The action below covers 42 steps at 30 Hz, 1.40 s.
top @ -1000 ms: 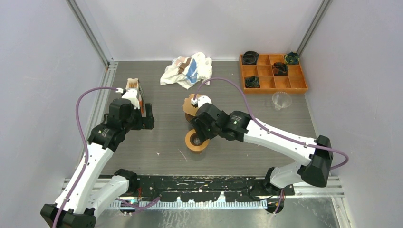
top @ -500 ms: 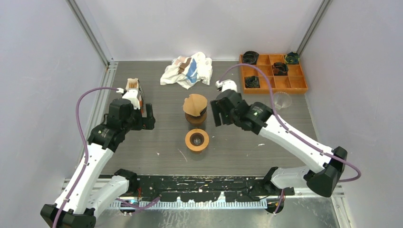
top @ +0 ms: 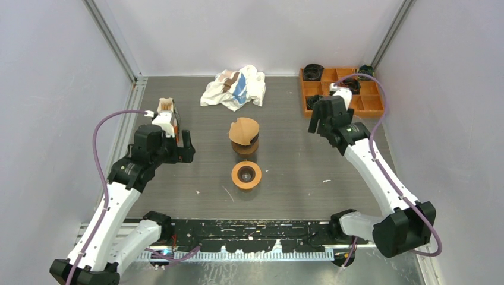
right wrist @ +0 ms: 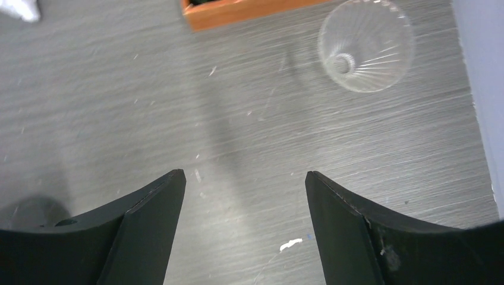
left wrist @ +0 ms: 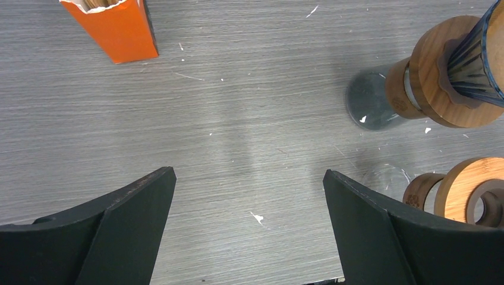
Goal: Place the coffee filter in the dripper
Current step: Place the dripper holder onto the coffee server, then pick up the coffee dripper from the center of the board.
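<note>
Beyond right tool [right wrist: 243,175], clear ribbed cone [right wrist: 365,44]

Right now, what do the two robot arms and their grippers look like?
The left arm and right arm share white link shells and black joint housings. A thin purple cable loops along each. The left gripper and right gripper each carry two matte black fingers, curved and tapering towards the tips.
</note>
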### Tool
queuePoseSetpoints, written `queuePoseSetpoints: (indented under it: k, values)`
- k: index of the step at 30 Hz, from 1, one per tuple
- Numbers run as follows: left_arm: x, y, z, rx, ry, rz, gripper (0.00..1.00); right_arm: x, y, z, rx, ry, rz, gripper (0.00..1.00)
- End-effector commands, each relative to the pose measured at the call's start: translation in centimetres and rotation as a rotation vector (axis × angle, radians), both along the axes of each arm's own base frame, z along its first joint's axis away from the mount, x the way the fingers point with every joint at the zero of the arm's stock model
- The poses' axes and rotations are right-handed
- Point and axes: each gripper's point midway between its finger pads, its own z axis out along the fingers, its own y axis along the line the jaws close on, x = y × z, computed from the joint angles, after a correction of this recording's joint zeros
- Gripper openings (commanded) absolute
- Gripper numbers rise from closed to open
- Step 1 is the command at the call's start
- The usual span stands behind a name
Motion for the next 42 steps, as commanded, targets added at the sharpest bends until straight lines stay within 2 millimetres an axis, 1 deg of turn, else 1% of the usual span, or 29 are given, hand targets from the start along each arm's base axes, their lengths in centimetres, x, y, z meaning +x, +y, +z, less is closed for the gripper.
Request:
queuePoseSetpoints:
  k: [1, 9, 11, 14, 16, 19, 23, 27, 30, 34, 40, 42]
  values:
    - [0.6, -0.4, 2.0, -0.036, -0.085, -0.013, 0.99, 3.0, -3.1, 2.5, 0.076, -0.17, -0.127, 0.8]
    - [0.5, -0.6, 2.2, -0.041, -0.089, -0.018, 0.99, 5.6, -11.0, 1.8, 0.169, -0.275, -0.358, 0.8]
    - [0.5, -0.6, 2.1, -0.037, -0.086, -0.019, 0.99, 6.0, -13.3, 1.0, 0.194, -0.288, -0.431, 0.8]
    - [0.5, -0.8, 2.1, -0.037, -0.086, -0.027, 0.99, 6.4, -15.9, -0.1, 0.218, -0.303, -0.514, 0.8]
    - [0.5, -0.8, 2.0, -0.037, -0.082, -0.029, 0.99, 6.7, -17.4, -0.9, 0.223, -0.31, -0.562, 0.8]
    - [0.5, -0.9, 1.9, -0.038, -0.079, -0.031, 0.99, 7.1, -19.1, -2.3, 0.25, -0.301, -0.61, 0.79]
    - [0.5, -1.0, 1.8, -0.038, -0.073, -0.033, 0.99, 7.9, -20.3, -4.2, 0.29, -0.282, -0.629, 0.78]
    - [0.6, -1.1, 1.6, -0.036, -0.066, -0.036, 0.99, 8.5, -21.2, -6.7, 0.353, -0.244, -0.64, 0.74]
    - [0.6, -1.1, 1.5, -0.034, -0.059, -0.037, 0.99, 9.0, -21.7, -7.8, 0.397, -0.235, -0.635, 0.71]
    - [0.7, -1.2, 1.4, -0.037, -0.055, -0.039, 0.99, 9.8, -21.6, -8.9, 0.451, -0.21, -0.605, 0.64]
    - [0.7, -1.2, 1.4, -0.035, -0.053, -0.039, 0.99, 10.2, -21.0, -10.8, 0.499, -0.17, -0.578, 0.52]
    - [0.7, -1.2, 1.4, -0.036, -0.055, -0.04, 0.99, 10.4, -20.8, -11.2, 0.509, -0.159, -0.569, 0.46]
